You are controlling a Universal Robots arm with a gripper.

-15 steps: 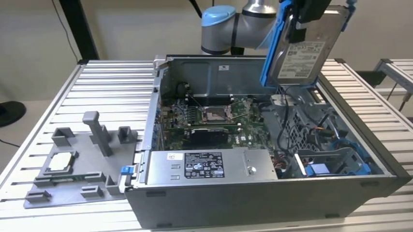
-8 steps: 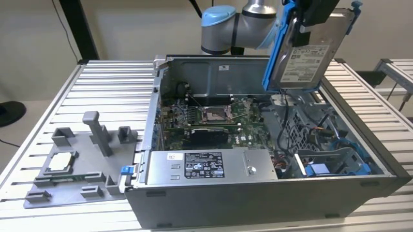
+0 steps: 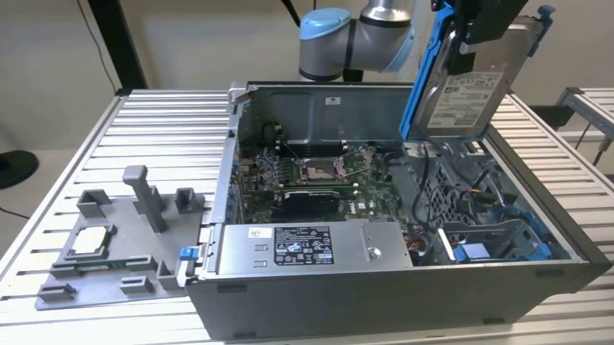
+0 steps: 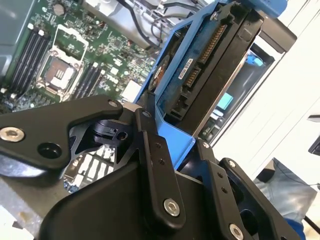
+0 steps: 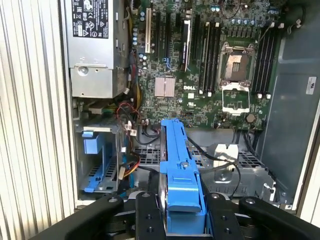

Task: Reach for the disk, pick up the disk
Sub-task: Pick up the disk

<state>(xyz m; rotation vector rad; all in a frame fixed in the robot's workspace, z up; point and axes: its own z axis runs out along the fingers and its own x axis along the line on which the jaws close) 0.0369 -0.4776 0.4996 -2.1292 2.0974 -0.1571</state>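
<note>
Blue-bracketed disk [image 3: 467, 86] — in gripper [image 3: 484, 36]

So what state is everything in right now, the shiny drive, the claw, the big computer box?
Silver-grey metal disk in blue plastic bracket: lifted clear above the case, held on edge.
Black gripper: shut on the disk.
Grey computer case: side panel off, motherboard exposed.
Blue drive bay: empty.

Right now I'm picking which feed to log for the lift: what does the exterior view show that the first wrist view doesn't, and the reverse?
Exterior view alone: the disk's white label, the arm and the grey fixture plate beside the case. First wrist view alone: the disk edge-on, its blue bracket between the hand's black fingers, with the drive bay below. Both: the disk lifted clear, the motherboard and the power supply.
</note>
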